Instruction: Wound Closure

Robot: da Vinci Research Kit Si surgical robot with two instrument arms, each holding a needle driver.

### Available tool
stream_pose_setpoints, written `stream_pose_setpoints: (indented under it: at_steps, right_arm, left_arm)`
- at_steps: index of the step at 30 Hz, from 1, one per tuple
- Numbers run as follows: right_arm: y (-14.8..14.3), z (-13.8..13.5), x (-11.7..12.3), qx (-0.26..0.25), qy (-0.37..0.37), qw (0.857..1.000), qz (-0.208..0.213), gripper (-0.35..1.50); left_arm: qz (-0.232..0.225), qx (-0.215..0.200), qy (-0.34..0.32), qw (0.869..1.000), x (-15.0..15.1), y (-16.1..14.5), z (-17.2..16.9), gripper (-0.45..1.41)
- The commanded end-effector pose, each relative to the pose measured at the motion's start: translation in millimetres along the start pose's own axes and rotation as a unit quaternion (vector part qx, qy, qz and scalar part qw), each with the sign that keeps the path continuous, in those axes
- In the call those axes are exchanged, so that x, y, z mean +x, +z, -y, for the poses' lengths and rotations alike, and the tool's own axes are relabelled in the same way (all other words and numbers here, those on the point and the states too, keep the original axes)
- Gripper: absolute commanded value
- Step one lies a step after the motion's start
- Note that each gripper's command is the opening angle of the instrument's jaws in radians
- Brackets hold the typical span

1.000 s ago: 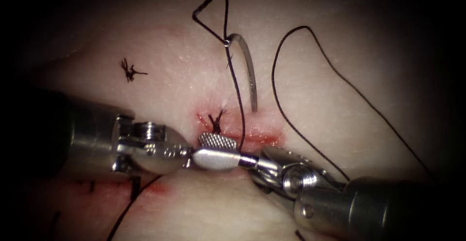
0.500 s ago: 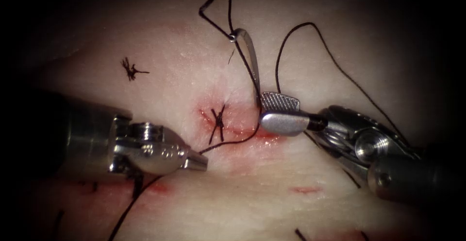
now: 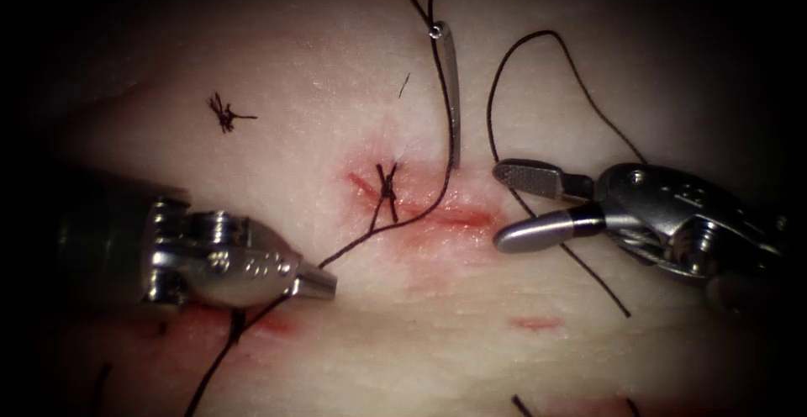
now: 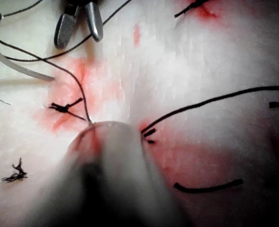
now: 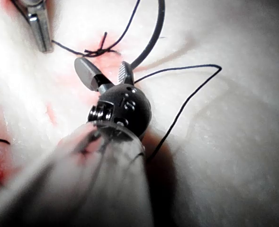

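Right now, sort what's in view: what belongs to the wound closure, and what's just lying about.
In the job:
- needle, held by no tool, stuck in the tissue at the cut's upper edge
- thread, held by the shut left pincer
- right pincer, open, holding nothing
- tied knot on the cut

Lying about:
- cut thread scrap, left of the cut
- red fluid

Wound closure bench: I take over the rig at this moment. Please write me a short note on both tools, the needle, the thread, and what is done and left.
Left tool: shut on the thread, which runs up past the knot to the needle's rear end.
Right tool: open, holds nothing, just right of the needle's tip.
Needle: held by no tool, its front end in the tissue at the cut's upper edge.
Done: one knotted stitch at the cut's left end.
Left: the cut is open to the right of the knot.
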Motion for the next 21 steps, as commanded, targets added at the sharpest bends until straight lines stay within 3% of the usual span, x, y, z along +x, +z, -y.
stream_pose_setpoints:
  at_steps: [1, 9, 12, 15, 21]
  right_arm:
    - [1.5, -0.9, 0.8, -0.02, -0.002, 1.0, 0.005, 1.48]
    - [3.5, -4.4, 2.1, -0.068, -0.008, 0.997, 0.039, 1.48]
    - [4.5, -5.2, 2.3, -0.085, 0.056, 0.994, 0.034, 1.41]
    - [5.5, -5.6, 2.4, -0.074, 0.096, 0.992, 0.044, 1.23]
    - [6.5, -5.7, 2.1, -0.074, 0.121, 0.989, 0.05, 1.25]
  left_arm:
    - [-0.001, 0.001, 0.002, 1.0, 0.4, 0.4, -0.1, -0.45]
    - [-0.002, 0.006, 0.006, 1.0, 1.3, -1.7, -0.9, -0.45]
    - [-0.003, 0.006, 0.008, 1.0, 1.5, -1.9, -1.1, -0.45]
    - [-0.003, 0.007, 0.01, 1.0, 1.5, -1.8, -1.1, -0.45]
    - [-0.003, 0.007, 0.01, 1.0, 1.6, -1.8, -1.2, -0.45]
